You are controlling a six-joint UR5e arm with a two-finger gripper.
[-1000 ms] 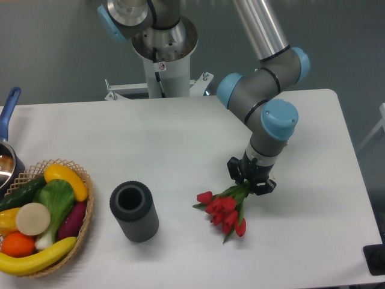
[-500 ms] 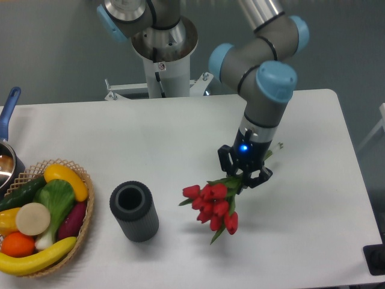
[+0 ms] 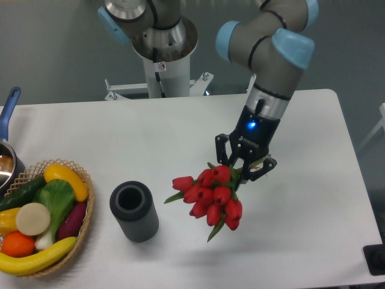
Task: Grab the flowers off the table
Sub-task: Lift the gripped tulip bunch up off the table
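The table [image 3: 120,138] is a white top carrying, along its left edge, a wicker basket [image 3: 84,211] of fruit and vegetables, with a dark pot partly visible at that edge. A dark grey cylinder [image 3: 133,211] stands upright near the front edge, left of centre. The gripper [image 3: 243,167], on the arm toward the right half of the table, is closed around the stems of the flowers [image 3: 207,194]; the red buds hang below and to the left of it, apparently clear of the surface. Judged step: lift in progress, grasp secured. The next move calls for raising the bunch further without loosening the grip. No brand, label or legible writing is readable; only a blue indicator light shows on the wrist
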